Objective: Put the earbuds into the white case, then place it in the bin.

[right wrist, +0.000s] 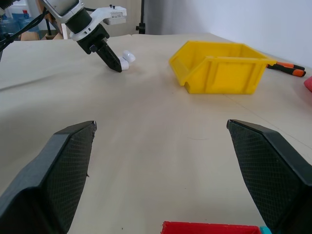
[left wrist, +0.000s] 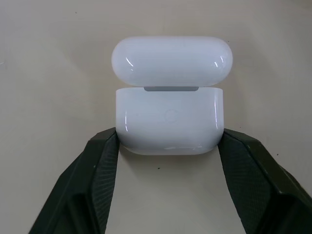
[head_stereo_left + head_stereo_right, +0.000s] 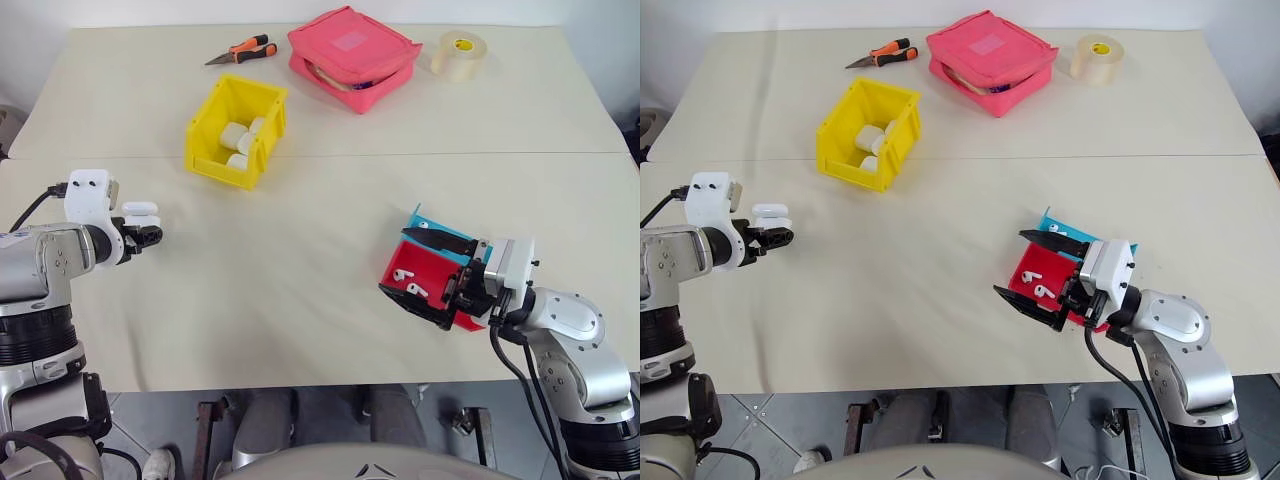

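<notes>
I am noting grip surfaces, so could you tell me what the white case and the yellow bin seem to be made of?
The white case: apparently hard glossy plastic, judging by the sharp light reflections on its rounded shell. The bin: apparently rigid moulded plastic, with uniform yellow colour, thin walls and a dull sheen.

My left gripper [image 2: 168, 146] fingers run off the bottom edge of the left wrist frame, bases unseen. White case [image 2: 169, 109] lid is up but faces away, so I can't tell what's inside. My right gripper [image 3: 432, 272] covers part of the red and blue tray [image 3: 425, 272] at lower right; the earbuds [image 3: 408, 282] there are small but visible. White items in the bin [image 3: 238, 130], upper left, can't be identified.
</notes>
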Motion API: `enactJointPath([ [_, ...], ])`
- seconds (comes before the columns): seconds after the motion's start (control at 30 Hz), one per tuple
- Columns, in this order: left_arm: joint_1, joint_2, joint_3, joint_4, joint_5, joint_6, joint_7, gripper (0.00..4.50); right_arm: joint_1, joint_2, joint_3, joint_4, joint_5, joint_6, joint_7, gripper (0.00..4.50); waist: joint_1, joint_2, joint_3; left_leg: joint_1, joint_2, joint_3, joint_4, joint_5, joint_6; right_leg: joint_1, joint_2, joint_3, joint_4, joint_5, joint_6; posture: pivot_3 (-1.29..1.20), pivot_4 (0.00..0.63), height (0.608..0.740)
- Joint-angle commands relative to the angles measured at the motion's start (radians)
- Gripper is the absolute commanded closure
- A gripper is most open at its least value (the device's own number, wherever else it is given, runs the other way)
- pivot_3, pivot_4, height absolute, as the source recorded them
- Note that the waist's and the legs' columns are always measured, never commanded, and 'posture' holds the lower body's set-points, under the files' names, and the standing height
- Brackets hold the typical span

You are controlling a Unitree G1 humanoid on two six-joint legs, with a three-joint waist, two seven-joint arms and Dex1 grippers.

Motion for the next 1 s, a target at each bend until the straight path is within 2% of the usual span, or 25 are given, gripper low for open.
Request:
enactJointPath([
  [0.03,0.038,0.006,0.011,-0.007,0.006,-0.068,-0.014,1.18,0.003,0.008,0.003,-0.019,0.001,-0.024,0.000,0.00,0.001,0.000,0.000,0.000,0.000,0.000,0.000,0.000,0.000,0.000,0.000,0.000,0.000,0.000,0.000,0.00,0.150,0.740],
  [0.23,0.142,-0.002,0.046,-0.057,-0.031,-0.257,-0.099,1.18,0.009,0.004,0.001,-0.019,0.003,-0.025,0.001,0.00,0.002,0.000,0.000,0.001,0.001,0.000,0.000,0.000,0.000,0.000,0.000,0.000,0.000,0.000,0.000,0.00,0.150,0.740],
  [0.47,0.180,0.002,0.042,-0.042,-0.009,-0.270,-0.075,1.18,0.018,-0.002,-0.005,-0.028,0.006,-0.020,-0.001,0.00,0.003,0.000,0.000,0.001,0.000,0.000,0.000,0.000,0.000,0.000,0.000,0.000,0.000,0.000,0.000,0.00,0.150,0.740],
  [0.57,0.169,-0.005,0.042,-0.035,-0.008,-0.263,-0.062,1.73,0.022,-0.002,-0.006,-0.031,0.008,-0.018,-0.002,0.00,0.003,0.000,0.000,0.001,0.000,0.000,0.000,0.000,0.000,0.000,0.000,0.000,0.000,0.000,0.000,0.00,0.150,0.740],
  [0.77,0.165,-0.015,0.041,-0.040,-0.013,-0.274,-0.061,3.58,0.019,-0.003,-0.006,-0.029,0.009,-0.018,-0.002,0.00,0.002,0.000,0.000,0.001,0.001,0.000,-0.001,0.000,0.000,0.000,0.000,0.000,0.000,0.000,0.000,0.00,0.150,0.740],
  [1.0,0.185,-0.013,0.046,-0.040,-0.006,-0.322,-0.061,3.58,0.017,-0.004,-0.007,-0.028,0.008,-0.018,-0.001,0.00,0.004,0.000,0.000,0.001,0.000,0.000,0.000,0.000,0.000,0.000,0.000,0.000,0.000,0.000,0.000,0.00,0.150,0.740],
])
